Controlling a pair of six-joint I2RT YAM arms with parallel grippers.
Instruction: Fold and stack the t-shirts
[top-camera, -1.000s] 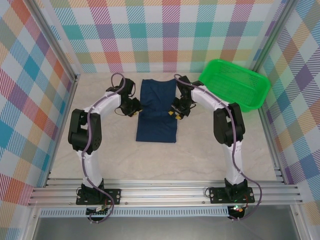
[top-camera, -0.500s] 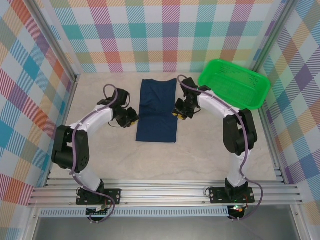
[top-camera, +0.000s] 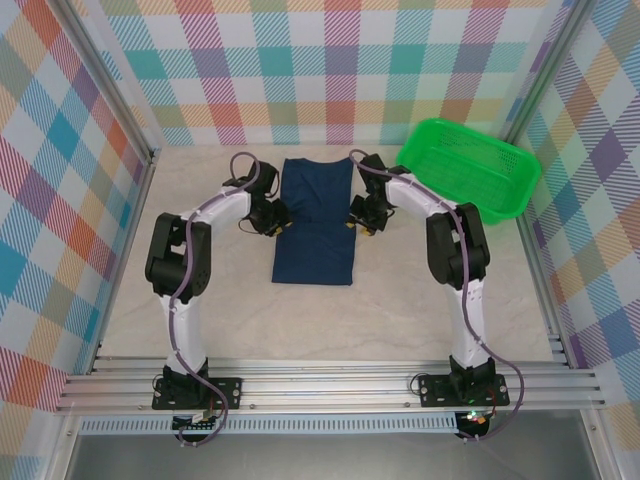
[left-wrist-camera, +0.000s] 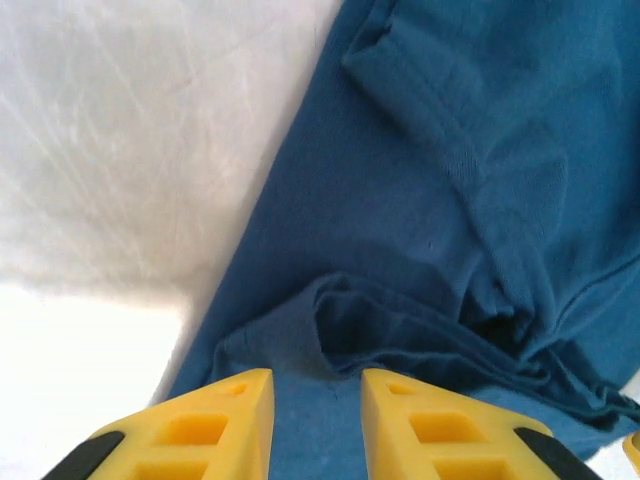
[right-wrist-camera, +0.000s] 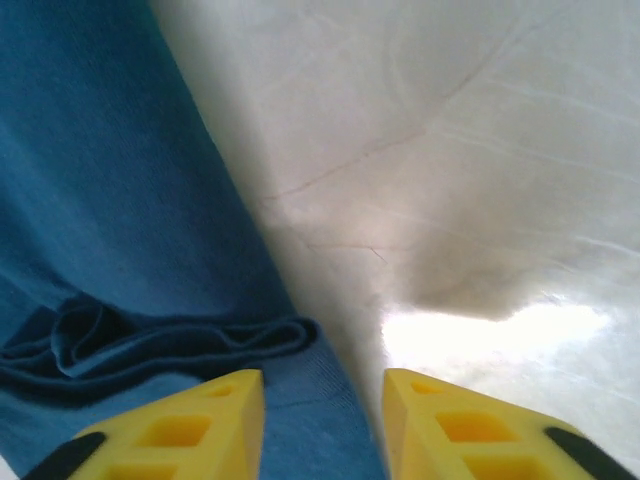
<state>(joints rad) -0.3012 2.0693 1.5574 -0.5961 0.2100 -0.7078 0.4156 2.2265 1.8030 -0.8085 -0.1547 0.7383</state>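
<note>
Inspected: one t-shirt (top-camera: 316, 220), dark blue, laid flat at the far middle of the desk (top-camera: 400, 310), top end near the far edge, well clear of both side edges. Found narrowed to a long strip running from far to near, sleeves apparently turned in; judged part-folded, with the crosswise fold yet to do. Noted a crease across the strip about halfway along, with small bunched folds at both long edges there. No print seen on the upper face.

Found the left hand (top-camera: 275, 217) set at the strip's left edge, level with that crease, and the right hand (top-camera: 358, 215) opposite at the right edge. Judged so placed in order to take both edges on one line and carry one half evenly over the other.

In the left wrist view, yellow fingers (left-wrist-camera: 225, 415) parted by a narrow gap, low over the cloth and just short of a bunched fold; nothing seen clamped. In the right wrist view, likewise a little apart, straddling the cloth's edge where it meets bare desk; again no pinch seen. Both recorded as slightly open, holding nothing.

Noted one green basket (top-camera: 465, 165) at the far right corner, apart from the shirt; judged set aside there to leave the folding area free.

Count: t-shirts, one; hands, two; baskets, one. With a single shirt, nothing to stack on.
</note>
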